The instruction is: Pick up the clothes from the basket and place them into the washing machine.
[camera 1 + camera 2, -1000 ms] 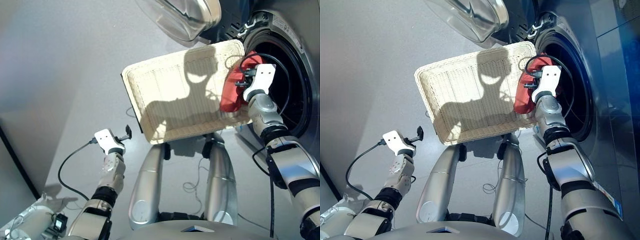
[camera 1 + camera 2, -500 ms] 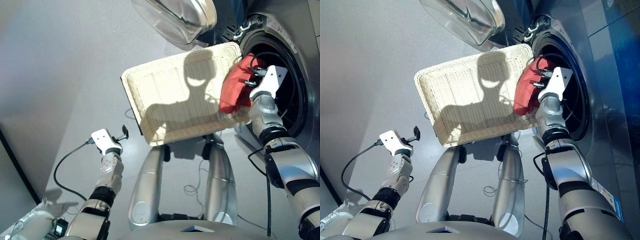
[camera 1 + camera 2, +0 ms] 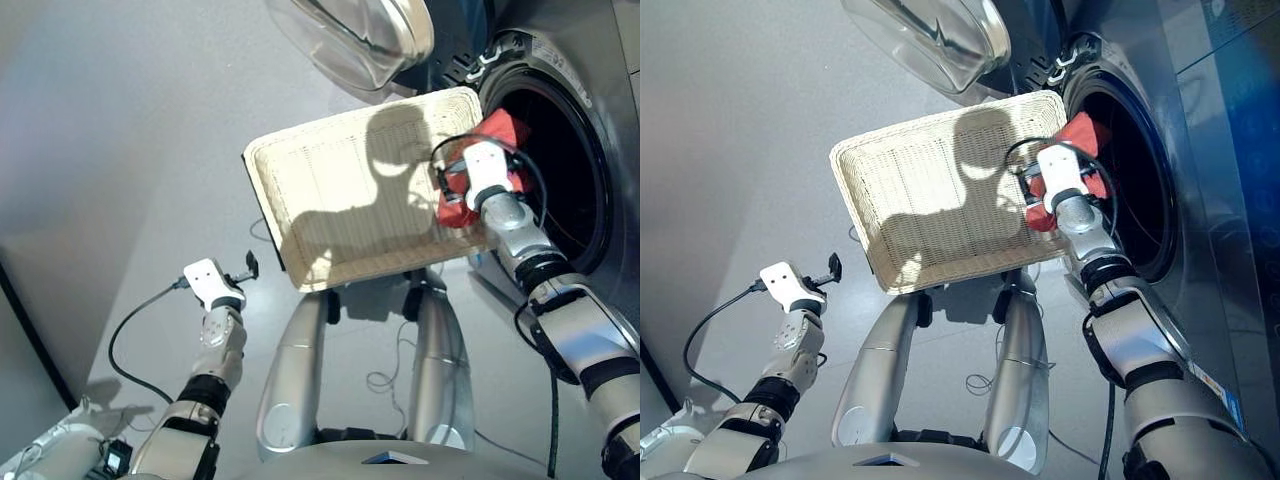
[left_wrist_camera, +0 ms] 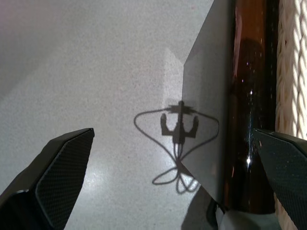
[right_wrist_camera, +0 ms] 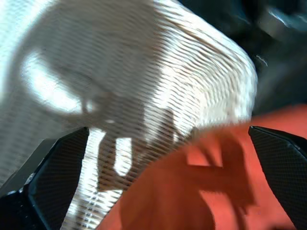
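Basket (image 3: 330,190) — cream woven tray, low rim, lying just before the washing machine (image 3: 590,90), its far right corner at the drum mouth. Red cloth (image 3: 495,150) crumpled over the basket's right edge, partly against the dark round opening. Door (image 3: 365,35) swung open — clear glass bowl beyond the basket.

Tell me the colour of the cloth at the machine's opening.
Red. The cloth lies at the basket's corner beside the drum opening; the left eye view shows it best.
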